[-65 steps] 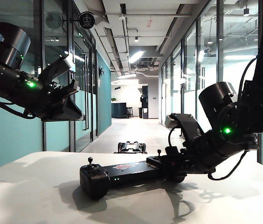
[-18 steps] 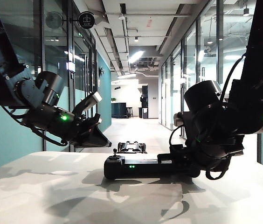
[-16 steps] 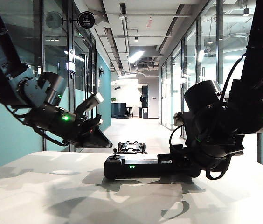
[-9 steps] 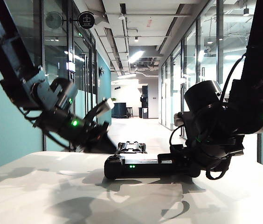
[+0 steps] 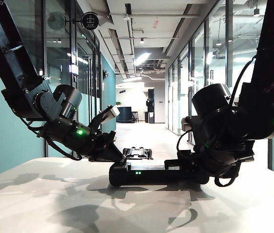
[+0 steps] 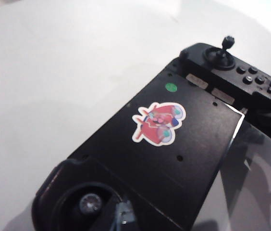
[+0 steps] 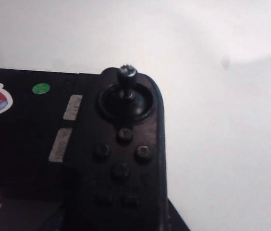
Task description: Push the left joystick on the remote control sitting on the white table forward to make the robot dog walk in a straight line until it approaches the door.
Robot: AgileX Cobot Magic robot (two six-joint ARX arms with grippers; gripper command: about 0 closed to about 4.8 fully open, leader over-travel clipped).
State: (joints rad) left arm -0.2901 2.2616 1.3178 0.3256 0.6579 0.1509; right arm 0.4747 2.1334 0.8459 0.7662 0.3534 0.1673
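The black remote control (image 5: 146,174) lies on the white table (image 5: 54,204), its red sticker (image 6: 158,124) facing up. My right gripper (image 5: 183,170) is shut on its right handle, below the right stick (image 7: 127,77). My left gripper (image 5: 120,156) is shut and angled down over the left handle. In the left wrist view its pale tip (image 6: 122,217) sits close beside the left joystick (image 6: 91,204); whether they touch I cannot tell. In the exterior view the gripper hides that stick. The robot dog (image 5: 137,153) stands low on the corridor floor beyond the table.
A long corridor with glass walls and doors (image 5: 86,97) runs away behind the table, ending at a dark counter (image 5: 124,114). Both arms cast shadows on the tabletop (image 5: 127,208).
My left arm has come down and to the right, bringing its gripper from above the table onto the controller's left end. The right arm and the controller have shifted and turned; the robot dog has stayed put.
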